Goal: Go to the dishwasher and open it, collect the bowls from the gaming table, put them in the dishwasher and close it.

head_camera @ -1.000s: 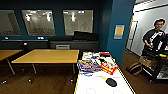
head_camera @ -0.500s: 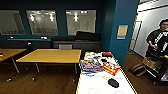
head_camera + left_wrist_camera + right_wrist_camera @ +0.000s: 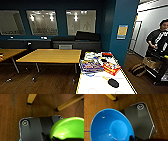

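Room: dark-blue walls and wood floor (image 3: 50, 80) are showing around a light wooden table (image 3: 51, 55) | gaming table (image 3: 100, 86) is lying ahead, carrying boxes and a black paddle (image 3: 112, 82) | green bowl (image 3: 68, 127) is riding at the left wrist, blue bowl (image 3: 110, 126) at the right | finger state: cannot tell | a person (image 3: 158, 47) is standing at right

1. The head camera sat high and looked forward and down over the white table (image 3: 100, 83), toward a wooden table (image 3: 51, 55) and lit windows (image 3: 80, 22).
2. The left wrist camera looked straight down, close over the green bowl (image 3: 68, 128) and brown floor (image 3: 11, 112).
3. The right wrist camera looked straight down, close over the blue bowl (image 3: 110, 127).
4. Both wrist views shared the floor and yellowish legs (image 3: 31, 99).
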